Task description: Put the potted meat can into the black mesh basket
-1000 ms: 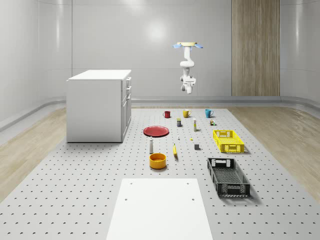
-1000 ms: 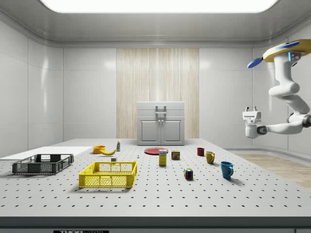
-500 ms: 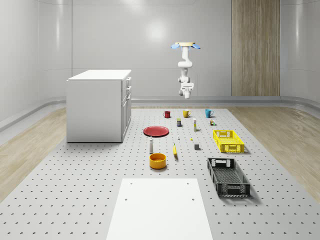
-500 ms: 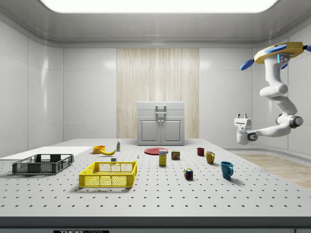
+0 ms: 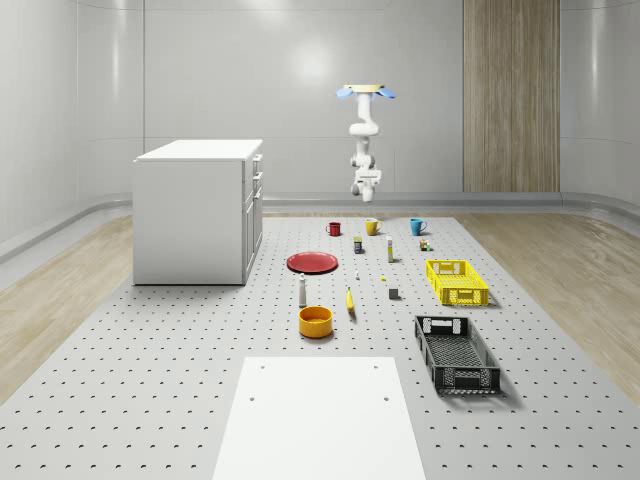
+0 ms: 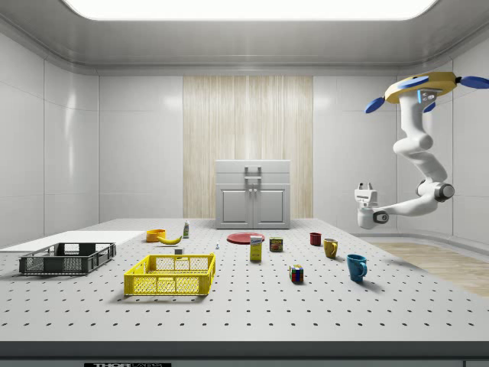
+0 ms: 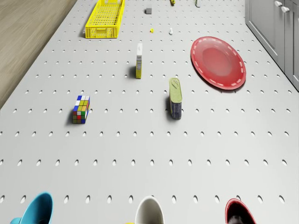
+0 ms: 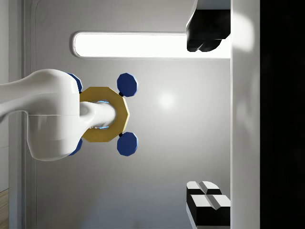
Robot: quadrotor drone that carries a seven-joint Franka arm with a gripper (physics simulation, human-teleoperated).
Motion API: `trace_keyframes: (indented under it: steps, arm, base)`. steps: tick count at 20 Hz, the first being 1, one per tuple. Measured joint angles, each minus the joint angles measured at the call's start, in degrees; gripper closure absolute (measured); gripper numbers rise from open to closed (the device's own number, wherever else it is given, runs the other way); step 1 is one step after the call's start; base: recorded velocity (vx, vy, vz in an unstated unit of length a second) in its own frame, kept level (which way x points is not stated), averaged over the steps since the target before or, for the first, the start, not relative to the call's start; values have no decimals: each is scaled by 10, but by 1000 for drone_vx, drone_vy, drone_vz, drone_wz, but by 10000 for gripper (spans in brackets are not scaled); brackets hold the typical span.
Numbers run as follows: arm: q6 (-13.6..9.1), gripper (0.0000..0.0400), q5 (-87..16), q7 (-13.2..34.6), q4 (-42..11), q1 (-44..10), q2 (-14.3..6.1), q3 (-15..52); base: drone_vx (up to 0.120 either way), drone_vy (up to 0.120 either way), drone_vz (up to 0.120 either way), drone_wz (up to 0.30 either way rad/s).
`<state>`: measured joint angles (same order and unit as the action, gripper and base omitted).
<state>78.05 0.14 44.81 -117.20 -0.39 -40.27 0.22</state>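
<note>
potted meat can (image 7: 175, 97) upright, long side toward red plate (image 7: 218, 62)

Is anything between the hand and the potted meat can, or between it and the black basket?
Nothing blocks the hand, high in open air under the drone hovering over the table's far end. Between potted meat can and black mesh basket, a small grey cube sits near the path.

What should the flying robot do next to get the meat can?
Probably fly on toward the potted meat can and lower the gripper. The drone hovers high near the mugs' end of the table, the gripper points up, and the can stands untouched.
</note>
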Motion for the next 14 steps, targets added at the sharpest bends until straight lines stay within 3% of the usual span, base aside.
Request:
trace_keyframes:
  steps: [14]
  arm:
    - [4,0,0,0,0,-1,-2,1]
  base:
    - [120,-120,0,0]
